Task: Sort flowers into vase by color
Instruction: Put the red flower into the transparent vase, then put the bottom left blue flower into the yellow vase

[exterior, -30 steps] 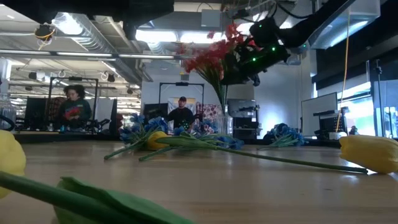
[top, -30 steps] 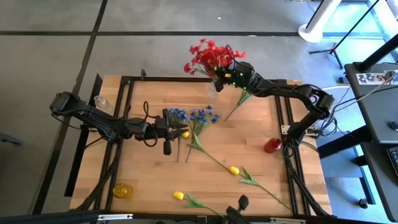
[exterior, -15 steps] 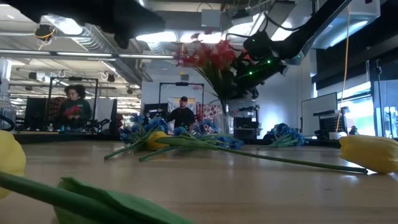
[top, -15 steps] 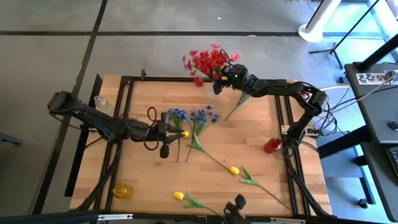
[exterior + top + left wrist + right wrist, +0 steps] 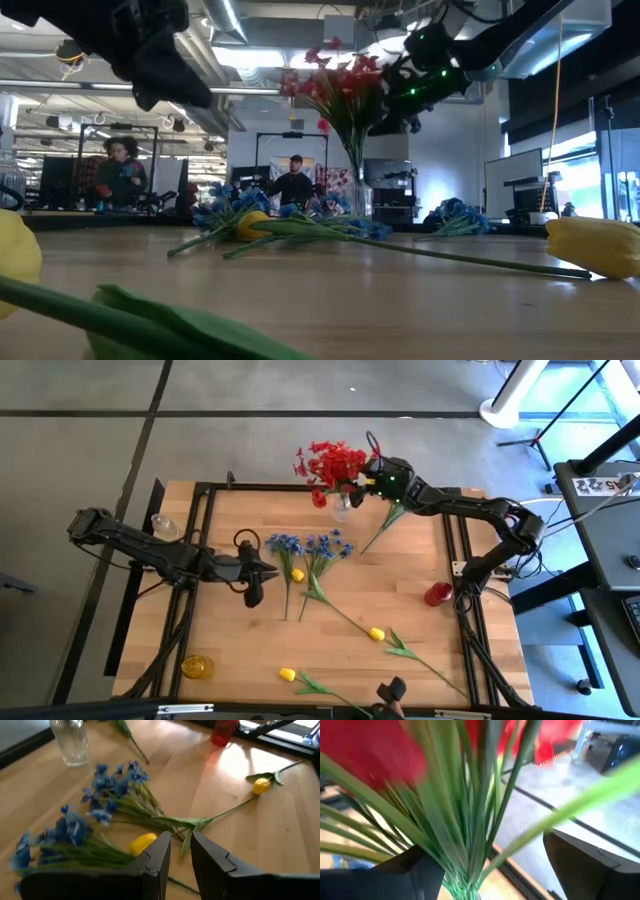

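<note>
A bunch of red flowers [image 5: 335, 463] stands with its stems in a clear glass vase [image 5: 342, 508] at the table's far edge. My right gripper [image 5: 368, 478] is open beside the bunch above the vase. Its fingers [image 5: 420, 870] stand on either side of the green stems [image 5: 470, 820]; I cannot tell whether they touch them. Two bunches of blue flowers [image 5: 285, 545] [image 5: 328, 546] and a yellow bud [image 5: 297, 575] lie mid-table. My left gripper [image 5: 272, 568] hovers just left of them, its fingers a narrow gap apart with nothing between. Two more yellow flowers [image 5: 376, 633] [image 5: 287, 674] lie nearer the front.
A second clear vase [image 5: 163, 525] stands at the far left, a red vase [image 5: 437, 594] at the right edge and a yellow one [image 5: 197, 666] at the near left. A loose green stem [image 5: 385, 525] lies right of the red bunch's vase. People sit in the room beyond.
My right gripper has opened and let go of the red bunch, which swung to the left and now stands upright in the vase. My left gripper has drawn back toward the table's left edge, away from the blue flowers and the yellow bud.
</note>
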`<act>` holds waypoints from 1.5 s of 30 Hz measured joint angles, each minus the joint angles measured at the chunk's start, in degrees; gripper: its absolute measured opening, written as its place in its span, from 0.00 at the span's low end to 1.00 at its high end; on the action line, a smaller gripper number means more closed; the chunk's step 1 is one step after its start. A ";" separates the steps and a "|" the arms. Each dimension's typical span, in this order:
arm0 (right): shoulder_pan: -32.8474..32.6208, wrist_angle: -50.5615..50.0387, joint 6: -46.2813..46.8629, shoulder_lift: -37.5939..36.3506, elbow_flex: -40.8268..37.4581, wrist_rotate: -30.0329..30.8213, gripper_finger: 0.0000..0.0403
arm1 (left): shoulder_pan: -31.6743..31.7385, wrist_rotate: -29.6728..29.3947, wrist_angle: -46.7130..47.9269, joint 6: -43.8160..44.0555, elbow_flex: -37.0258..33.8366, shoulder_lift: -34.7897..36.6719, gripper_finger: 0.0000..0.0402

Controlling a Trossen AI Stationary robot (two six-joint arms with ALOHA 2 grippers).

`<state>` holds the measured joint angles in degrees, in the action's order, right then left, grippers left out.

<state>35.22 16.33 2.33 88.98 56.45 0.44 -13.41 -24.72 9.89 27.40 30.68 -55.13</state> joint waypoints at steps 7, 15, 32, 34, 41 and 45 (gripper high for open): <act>0.00 -1.93 0.04 -6.53 0.00 0.06 0.80 | -0.02 -1.74 6.63 10.31 -0.49 -0.19 0.18; -6.25 -9.15 -4.48 -15.39 0.02 4.91 0.80 | -3.24 -8.10 0.32 21.11 -5.15 -8.31 0.18; -27.10 -22.90 -2.10 -26.70 0.02 27.24 0.80 | 10.19 -8.12 -10.30 32.97 1.44 -30.59 0.41; -28.47 -23.84 -2.08 -26.70 0.02 27.78 0.80 | 10.77 -8.12 -9.63 34.50 1.44 -31.62 0.44; -30.16 -25.90 -2.12 -26.70 0.02 27.91 0.80 | 10.51 -10.14 -10.33 39.98 1.44 -35.94 0.46; -29.97 -26.00 -2.14 -26.70 0.02 27.92 0.80 | 10.50 -10.18 -13.64 40.11 1.44 -39.03 0.46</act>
<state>5.26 -9.67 0.19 62.28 56.47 28.36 -2.91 -34.90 -3.76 67.51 32.12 -94.17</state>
